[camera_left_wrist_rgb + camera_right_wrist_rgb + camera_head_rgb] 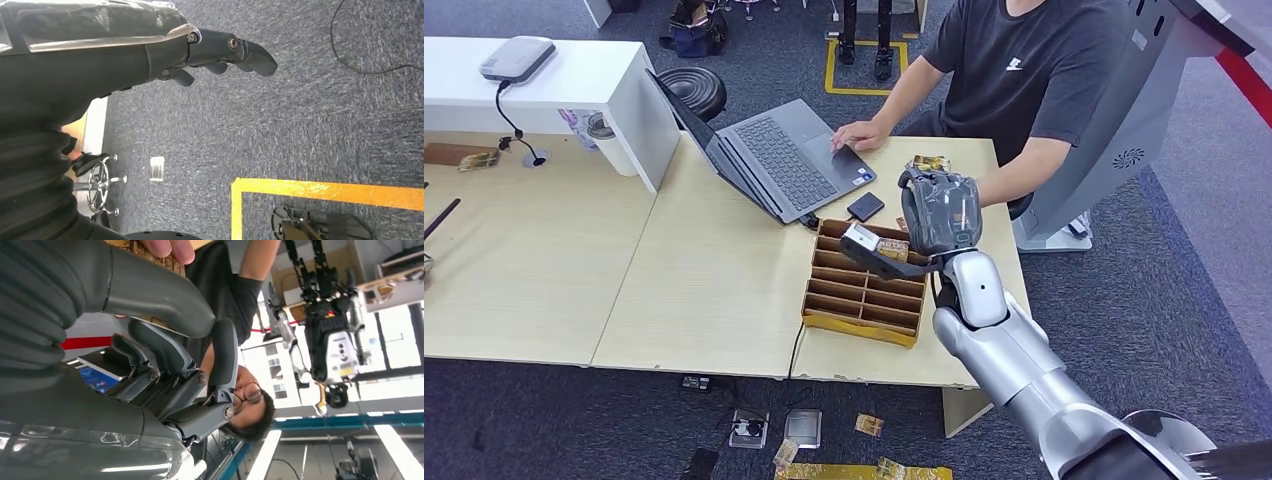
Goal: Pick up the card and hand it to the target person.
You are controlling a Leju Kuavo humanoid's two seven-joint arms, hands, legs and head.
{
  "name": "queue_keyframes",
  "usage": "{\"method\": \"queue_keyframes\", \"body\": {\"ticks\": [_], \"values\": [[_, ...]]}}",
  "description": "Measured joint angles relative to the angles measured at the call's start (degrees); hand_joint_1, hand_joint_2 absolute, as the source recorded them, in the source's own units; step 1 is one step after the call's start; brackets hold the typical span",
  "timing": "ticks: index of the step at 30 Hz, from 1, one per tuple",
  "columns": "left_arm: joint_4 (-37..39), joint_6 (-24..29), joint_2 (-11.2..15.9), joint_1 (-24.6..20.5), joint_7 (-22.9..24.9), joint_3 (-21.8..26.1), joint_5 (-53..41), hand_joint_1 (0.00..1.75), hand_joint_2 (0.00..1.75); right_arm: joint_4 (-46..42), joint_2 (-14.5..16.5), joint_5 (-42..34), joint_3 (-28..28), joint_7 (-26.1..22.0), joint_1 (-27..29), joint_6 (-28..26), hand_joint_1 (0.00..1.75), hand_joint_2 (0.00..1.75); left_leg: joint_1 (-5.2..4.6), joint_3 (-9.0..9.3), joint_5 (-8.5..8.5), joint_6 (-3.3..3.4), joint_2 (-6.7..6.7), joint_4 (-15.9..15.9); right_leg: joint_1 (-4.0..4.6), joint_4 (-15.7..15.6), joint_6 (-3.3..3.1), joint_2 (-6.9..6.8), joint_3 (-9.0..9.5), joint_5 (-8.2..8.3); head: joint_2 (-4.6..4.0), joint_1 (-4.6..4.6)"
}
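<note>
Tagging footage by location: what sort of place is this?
Likely a robotics lab or office: an open grey laptop on pale wooden desks, grey carpet with yellow floor tape, and another robot hanging from a rig.

Light wooden tables (534, 260) and a white desk (574, 75) stand on dark blue-grey carpet (1184, 230).

card (927, 163) mostly hidden behind right hand (942, 212)

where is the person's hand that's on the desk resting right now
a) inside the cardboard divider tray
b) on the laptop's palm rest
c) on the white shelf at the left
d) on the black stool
b, in the head view the person's hand lies flat on the open laptop beside its trackpad, clear of the cardboard divider tray.
</note>
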Motion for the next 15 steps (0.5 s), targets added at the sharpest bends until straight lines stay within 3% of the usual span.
{"method": "queue_keyframes", "body": {"ticks": [7, 15], "values": [[0.00, -0.21, -0.23, -0.01, 0.10, -0.03, 0.02, 0.00, 1.75, 4.14, 0.94, 4.32, -1.38, 0.97, -0.46, -0.05, 0.00, 1.75, 0.00, 0.00, 0.00, 0.00, 0.00, 0.00, 0.00, 0.00, 0.00, 0.00, -0.01, 0.00, 0.00, 0.04], [0.00, -0.40, -0.22, 0.03, -0.09, -0.05, 0.78, 0.00, 1.75, 0.53, 1.20, 5.76, -5.06, -3.76, 3.44, -0.11, 0.00, 1.75, 0.00, 0.00, 0.00, 0.00, 0.00, 0.01, 0.00, 0.00, 0.00, 0.00, -0.01, 0.00, 0.00, 0.02]]}}
